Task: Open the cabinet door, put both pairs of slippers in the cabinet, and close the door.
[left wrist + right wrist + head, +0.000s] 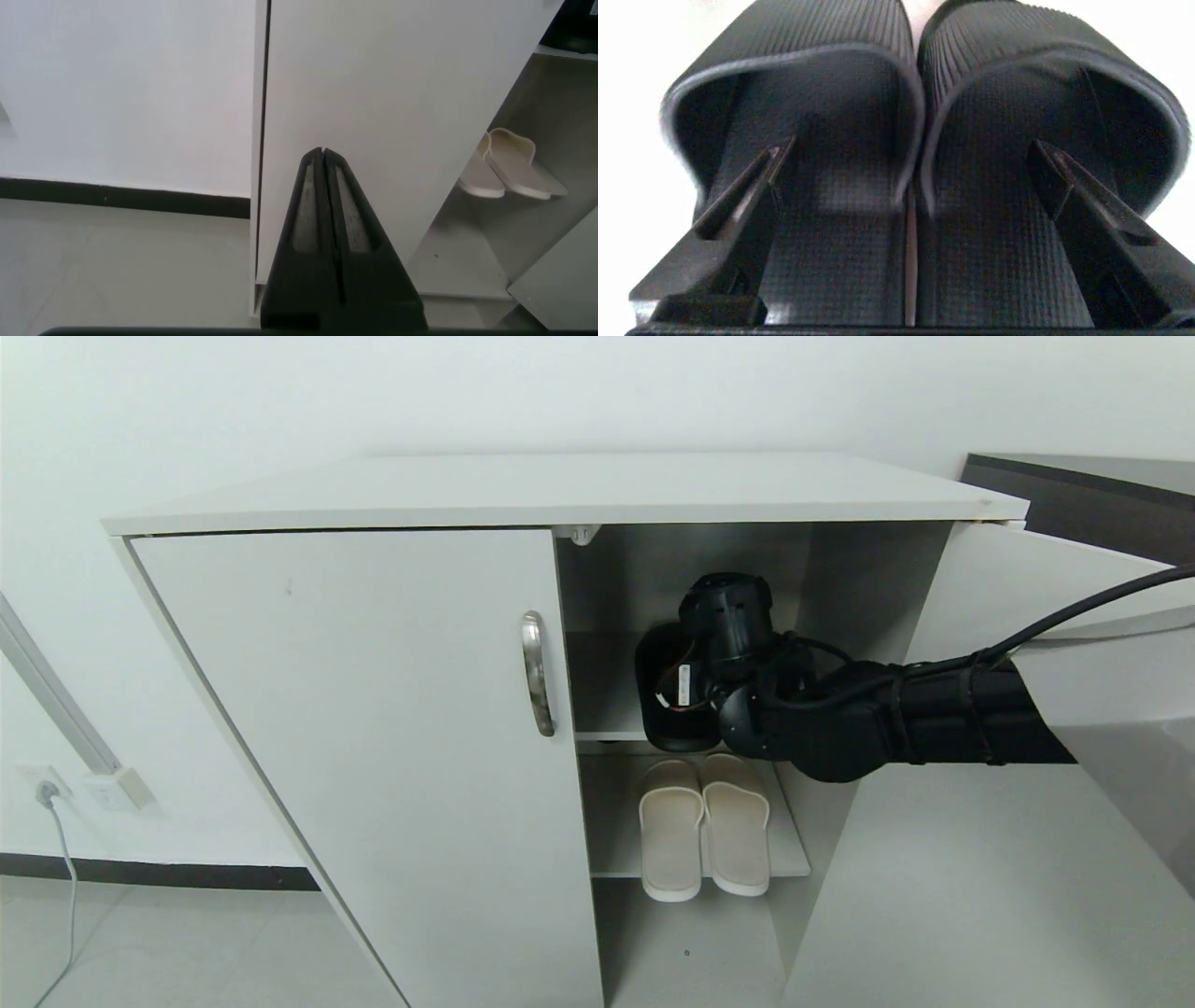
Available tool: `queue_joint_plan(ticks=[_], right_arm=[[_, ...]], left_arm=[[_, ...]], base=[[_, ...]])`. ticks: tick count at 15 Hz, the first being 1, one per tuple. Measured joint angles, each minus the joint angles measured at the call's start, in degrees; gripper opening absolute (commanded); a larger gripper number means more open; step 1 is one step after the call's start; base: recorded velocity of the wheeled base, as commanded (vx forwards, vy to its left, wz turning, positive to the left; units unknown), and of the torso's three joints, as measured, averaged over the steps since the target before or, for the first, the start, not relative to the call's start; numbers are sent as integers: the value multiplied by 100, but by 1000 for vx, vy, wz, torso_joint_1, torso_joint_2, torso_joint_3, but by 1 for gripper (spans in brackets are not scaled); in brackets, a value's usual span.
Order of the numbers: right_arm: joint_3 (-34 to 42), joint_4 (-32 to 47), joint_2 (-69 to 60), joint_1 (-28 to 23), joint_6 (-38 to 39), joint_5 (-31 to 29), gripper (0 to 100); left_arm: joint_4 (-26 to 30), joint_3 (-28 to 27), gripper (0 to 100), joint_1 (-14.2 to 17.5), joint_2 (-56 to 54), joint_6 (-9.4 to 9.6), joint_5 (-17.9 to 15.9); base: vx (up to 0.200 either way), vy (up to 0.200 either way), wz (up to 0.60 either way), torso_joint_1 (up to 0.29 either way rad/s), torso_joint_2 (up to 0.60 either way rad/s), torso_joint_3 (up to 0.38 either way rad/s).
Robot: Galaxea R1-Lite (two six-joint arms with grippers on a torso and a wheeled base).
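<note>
The white cabinet [560, 490] has its right door [1027, 588] swung open and its left door [373, 756] closed. A pair of black slippers [658, 709] lies on the upper shelf [607, 735], and my right arm [840, 719] reaches in to it. Up close, my right gripper [915, 177] is open, with one finger inside each black slipper [831, 140] and their touching inner walls between the fingers. A pair of beige slippers [705, 826] [509, 163] lies side by side on the lower shelf. My left gripper [322, 154] is shut on nothing, low in front of the closed door.
The closed door carries a metal handle [534, 674]. A wall socket with a cable [42, 793] sits low on the wall to the left. Grey floor [140, 943] lies open in front of the cabinet. A dark counter [1074, 490] stands behind on the right.
</note>
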Motion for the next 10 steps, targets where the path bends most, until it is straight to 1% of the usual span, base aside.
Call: queue_joint_plan(ticks=[2, 4, 8, 10], right_arm=[[276, -152, -171, 46, 0, -9, 100], [745, -345, -443, 160, -1, -16, 100], [1921, -640, -1292, 564, -6, -4, 100], [2534, -906, -1723, 788, -9, 118, 100]], left_arm=[[0, 0, 0, 0, 0, -2, 0], [0, 0, 0, 0, 0, -2, 0], [0, 0, 0, 0, 0, 2, 0], [0, 0, 0, 0, 0, 5, -5]], base=[[0, 0, 0, 0, 0, 0], [0, 0, 0, 0, 0, 0], [0, 0, 0, 0, 0, 0], [0, 0, 0, 0, 0, 0]])
